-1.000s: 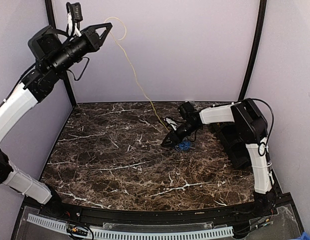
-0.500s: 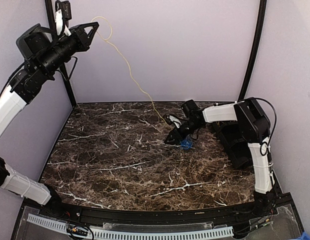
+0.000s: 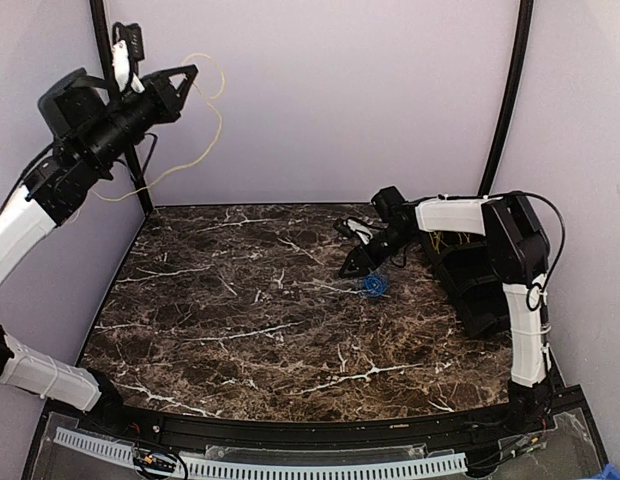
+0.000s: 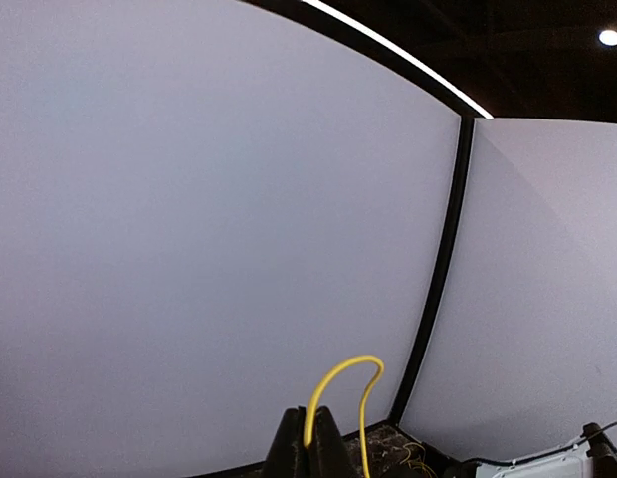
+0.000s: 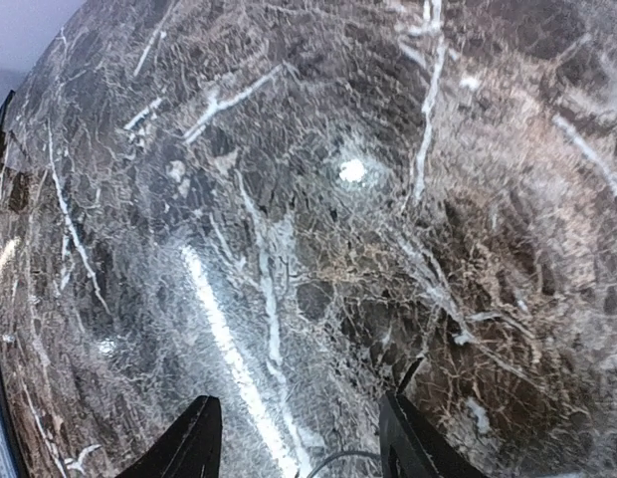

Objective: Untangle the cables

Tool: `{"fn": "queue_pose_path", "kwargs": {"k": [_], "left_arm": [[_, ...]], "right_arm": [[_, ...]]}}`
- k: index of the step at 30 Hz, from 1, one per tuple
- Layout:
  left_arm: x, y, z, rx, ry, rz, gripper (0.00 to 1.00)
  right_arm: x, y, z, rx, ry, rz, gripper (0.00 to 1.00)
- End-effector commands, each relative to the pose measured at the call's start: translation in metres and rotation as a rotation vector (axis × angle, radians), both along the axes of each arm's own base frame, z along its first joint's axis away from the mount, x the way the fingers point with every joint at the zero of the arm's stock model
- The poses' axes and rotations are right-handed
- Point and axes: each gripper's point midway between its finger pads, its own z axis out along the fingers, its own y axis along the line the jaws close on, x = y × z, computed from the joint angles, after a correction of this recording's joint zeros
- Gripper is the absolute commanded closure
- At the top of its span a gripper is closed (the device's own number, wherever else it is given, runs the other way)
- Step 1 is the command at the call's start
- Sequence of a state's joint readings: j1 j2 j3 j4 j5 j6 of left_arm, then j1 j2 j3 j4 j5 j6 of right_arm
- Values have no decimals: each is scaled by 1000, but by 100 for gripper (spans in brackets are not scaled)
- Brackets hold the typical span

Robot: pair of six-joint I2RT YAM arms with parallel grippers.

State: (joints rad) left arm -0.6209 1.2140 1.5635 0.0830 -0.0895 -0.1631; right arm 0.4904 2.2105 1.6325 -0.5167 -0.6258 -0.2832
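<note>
There are two pincers, the left pincer (image 3: 190, 72) and the right pincer (image 3: 353, 269). One yellow cable (image 3: 219, 125) hangs from the left pincer. One blue cable bundle (image 3: 374, 288) lies just beside the right pincer. Yellow strands (image 3: 442, 240) behind it are too small to count.

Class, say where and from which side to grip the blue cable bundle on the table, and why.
Pinch the blue cable bundle across its middle from straight above: it lies as a low clump on the table, so a sideways approach would likely push it.
</note>
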Motion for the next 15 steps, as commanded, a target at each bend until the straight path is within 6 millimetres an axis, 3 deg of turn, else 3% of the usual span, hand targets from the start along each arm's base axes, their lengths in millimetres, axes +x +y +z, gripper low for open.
{"fn": "queue_pose_path", "kwargs": {"k": [1, 5, 10, 12, 15], "left_arm": [[26, -33, -82, -44, 200, -106, 100], [35, -44, -142, -61, 321, -141, 100], [35, -57, -176, -59, 399, -199, 100], [36, -58, -189, -47, 422, -197, 100], [44, -55, -227, -23, 483, -150, 100]], "right_arm": [[3, -1, 90, 90, -105, 46, 44], [4, -4, 137, 107, -199, 40, 43], [23, -18, 184, 47, -358, -21, 42], [25, -20, 199, 59, -413, -31, 43], [17, -15, 195, 113, -390, -18, 44]]}}
